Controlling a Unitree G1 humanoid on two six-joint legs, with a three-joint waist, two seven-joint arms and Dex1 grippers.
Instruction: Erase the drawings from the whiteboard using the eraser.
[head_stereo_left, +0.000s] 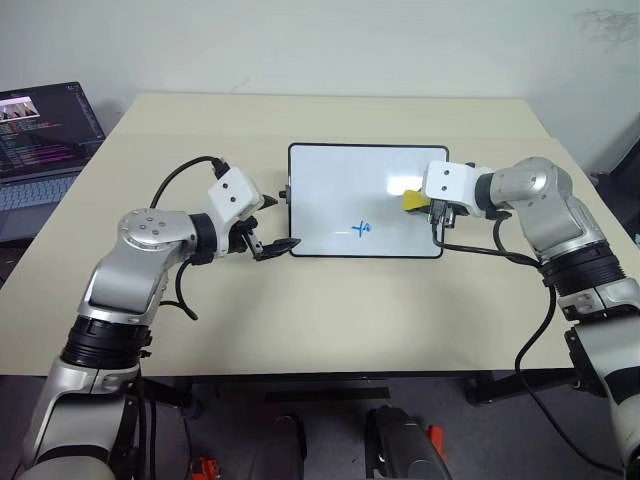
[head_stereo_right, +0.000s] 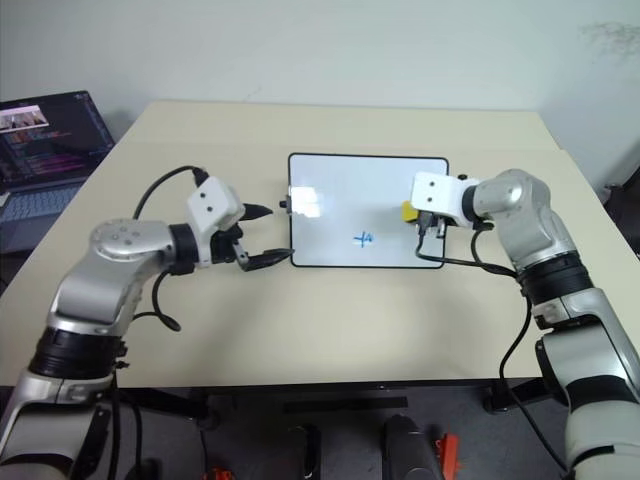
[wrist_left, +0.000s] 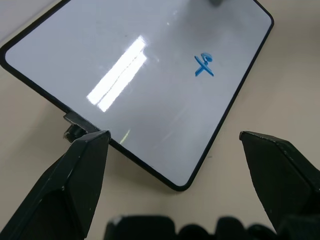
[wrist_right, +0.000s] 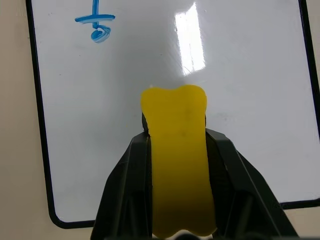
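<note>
The whiteboard (head_stereo_left: 330, 190) lies flat at the middle of the table. One of the drawings, a small blue cross-like mark (head_stereo_left: 362, 229), sits near its front edge. My right gripper (head_stereo_left: 420, 203) hovers over the board's right part, shut on the yellow eraser (wrist_right: 179, 165), whose tip pokes out past the fingers above the white surface. The blue mark (wrist_right: 96, 25) lies apart from the eraser, toward the board's middle. My left gripper (head_stereo_left: 280, 222) stands open at the board's front left corner, its fingers (wrist_left: 85, 165) either side of that corner, with nothing between them.
An open laptop (head_stereo_left: 40, 140) stands at the far left, off the beige table (head_stereo_left: 330, 310). A small knob (wrist_left: 75, 131) sticks out from the board's left short side, close to my left fingers. Cables hang from both wrists.
</note>
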